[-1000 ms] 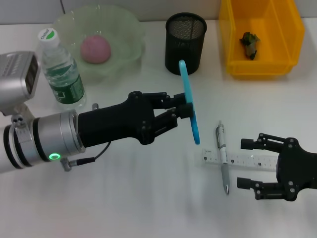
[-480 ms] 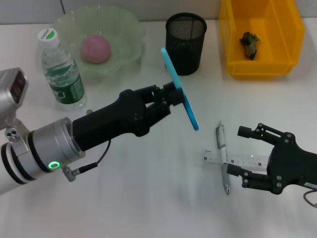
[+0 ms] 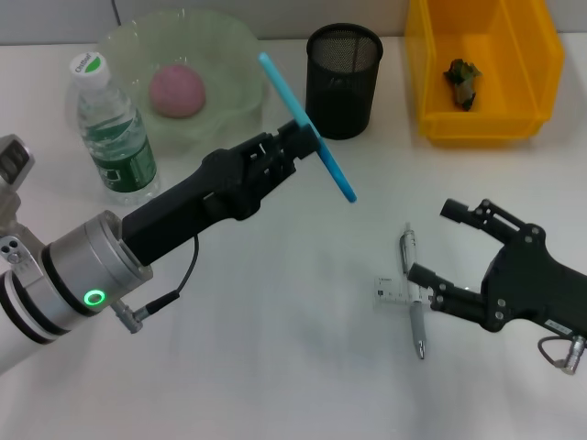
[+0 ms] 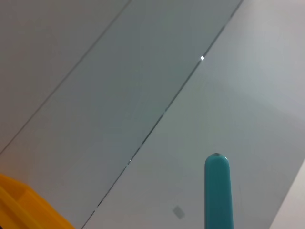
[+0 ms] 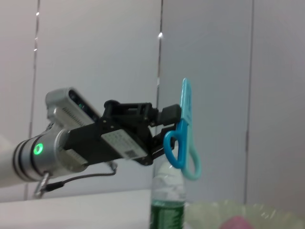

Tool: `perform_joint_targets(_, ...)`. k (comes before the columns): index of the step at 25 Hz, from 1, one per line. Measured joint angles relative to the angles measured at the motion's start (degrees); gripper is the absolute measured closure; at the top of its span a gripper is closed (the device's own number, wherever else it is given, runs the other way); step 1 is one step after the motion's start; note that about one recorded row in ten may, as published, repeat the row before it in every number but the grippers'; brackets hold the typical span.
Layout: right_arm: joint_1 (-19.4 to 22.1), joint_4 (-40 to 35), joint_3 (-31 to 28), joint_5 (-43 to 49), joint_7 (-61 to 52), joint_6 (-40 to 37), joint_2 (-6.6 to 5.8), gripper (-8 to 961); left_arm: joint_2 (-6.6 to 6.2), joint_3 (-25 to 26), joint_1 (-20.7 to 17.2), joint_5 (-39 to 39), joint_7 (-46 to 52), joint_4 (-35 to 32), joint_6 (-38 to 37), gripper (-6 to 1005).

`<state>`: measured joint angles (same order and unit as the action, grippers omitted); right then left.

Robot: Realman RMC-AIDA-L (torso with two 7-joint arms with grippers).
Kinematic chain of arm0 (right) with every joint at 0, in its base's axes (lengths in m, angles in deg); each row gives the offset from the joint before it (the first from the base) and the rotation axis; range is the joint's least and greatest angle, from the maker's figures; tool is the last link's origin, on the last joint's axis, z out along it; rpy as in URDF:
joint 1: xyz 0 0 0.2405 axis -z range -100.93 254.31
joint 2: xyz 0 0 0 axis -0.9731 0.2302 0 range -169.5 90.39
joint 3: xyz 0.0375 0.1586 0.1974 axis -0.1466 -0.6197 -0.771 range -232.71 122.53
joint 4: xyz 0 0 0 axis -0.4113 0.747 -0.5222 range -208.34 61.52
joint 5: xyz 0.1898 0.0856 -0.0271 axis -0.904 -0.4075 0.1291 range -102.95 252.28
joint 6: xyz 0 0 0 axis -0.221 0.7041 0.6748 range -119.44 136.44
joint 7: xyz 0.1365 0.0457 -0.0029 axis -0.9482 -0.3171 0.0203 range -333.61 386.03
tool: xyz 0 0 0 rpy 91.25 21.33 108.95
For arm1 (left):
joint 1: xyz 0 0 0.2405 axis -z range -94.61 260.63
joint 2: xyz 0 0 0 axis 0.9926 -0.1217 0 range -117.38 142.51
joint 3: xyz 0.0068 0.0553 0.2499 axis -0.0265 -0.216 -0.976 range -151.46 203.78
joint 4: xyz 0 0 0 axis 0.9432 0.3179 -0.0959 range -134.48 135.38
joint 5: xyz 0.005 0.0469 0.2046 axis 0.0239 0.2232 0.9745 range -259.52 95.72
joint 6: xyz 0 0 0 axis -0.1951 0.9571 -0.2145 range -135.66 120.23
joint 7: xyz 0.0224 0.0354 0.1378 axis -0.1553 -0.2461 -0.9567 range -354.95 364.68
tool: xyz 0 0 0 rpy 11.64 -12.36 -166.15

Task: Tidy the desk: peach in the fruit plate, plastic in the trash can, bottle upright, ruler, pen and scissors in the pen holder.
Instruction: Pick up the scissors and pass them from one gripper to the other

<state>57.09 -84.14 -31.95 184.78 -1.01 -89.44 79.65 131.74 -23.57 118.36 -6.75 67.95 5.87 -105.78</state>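
My left gripper [image 3: 305, 147] is shut on the cyan scissors [image 3: 336, 176] and holds them tilted in the air just in front of and left of the black mesh pen holder [image 3: 344, 78]. The right wrist view shows the scissors [image 5: 183, 126] from the side, and the left wrist view shows one rounded end of the scissors [image 4: 217, 191]. The pen [image 3: 414, 293] lies across the ruler [image 3: 389, 294] on the desk [image 3: 275, 348]. My right gripper [image 3: 433, 241] is open just right of them. The peach [image 3: 177, 90] sits in the fruit plate [image 3: 234, 55]. The bottle [image 3: 115, 133] stands upright.
The yellow trash can [image 3: 532, 55] at the back right holds a crumpled piece of plastic [image 3: 461, 81]. The fruit plate and the bottle stand at the back left, close to my left arm. Bare tabletop lies along the front.
My left arm raised the scissors up and towards the back left, tilting them more. My right gripper moved left, closer to the pen and over the ruler.
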Motion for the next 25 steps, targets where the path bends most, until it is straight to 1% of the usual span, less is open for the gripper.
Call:
perform_joint_targets(1,0.0,0.0,0.0,0.0,0.0,0.0,0.0,124,0.0,0.0,0.0,0.0,0.0,0.0,0.0,736)
perform_joint_targets(3,-0.35,2.47,-2.14,0.0,3.05,0.57,0.09,124,0.0,1.97,0.52,0.19,0.61,1.73,0.68,735)
perform_joint_targets(4,-0.35,2.47,-2.14,0.0,3.05,0.57,0.09,124,0.0,1.97,0.52,0.19,0.61,1.73,0.68,735)
perform_joint_targets(5,-0.76,4.04,-2.88,0.0,4.55,1.07,0.14,124,0.0,3.62,0.67,0.24,0.83,3.11,1.31,735)
perform_joint_targets(9,-1.5,6.14,-3.6,-0.03,6.97,2.14,0.3,124,0.0,5.55,0.61,0.33,1.32,4.53,2.52,733)
perform_joint_targets(10,-2.04,7.89,-4.84,-0.07,8.63,3.04,0.37,124,0.0,6.4,0.63,0.39,2.07,5.23,3.36,733)
perform_joint_targets(13,-2.51,9.32,-6.0,-0.08,9.51,3.32,0.39,124,0.0,6.91,0.74,0.41,2.79,5.74,3.93,732)
perform_joint_targets(15,-3.2,10.73,-7.5,-0.09,10.07,3.35,0.41,124,0.0,8.54,0.93,0.44,3.75,7.12,5.21,732)
perform_joint_targets(18,-3.69,11.72,-8.28,-0.09,11.04,3.43,0.41,124,0.0,9.31,0.99,0.47,4.17,7.77,5.74,731)
perform_joint_targets(23,-5.2,13.28,-8.83,-0.09,12.56,3.7,0.44,124,0.0,9.89,1.21,0.52,8.21,8.08,7.29,729)
perform_joint_targets(25,-6.35,14.0,-8.9,-0.09,12.58,4.89,0.49,124,0.0,9.97,1.25,0.52,10.26,8.1,7.75,728)
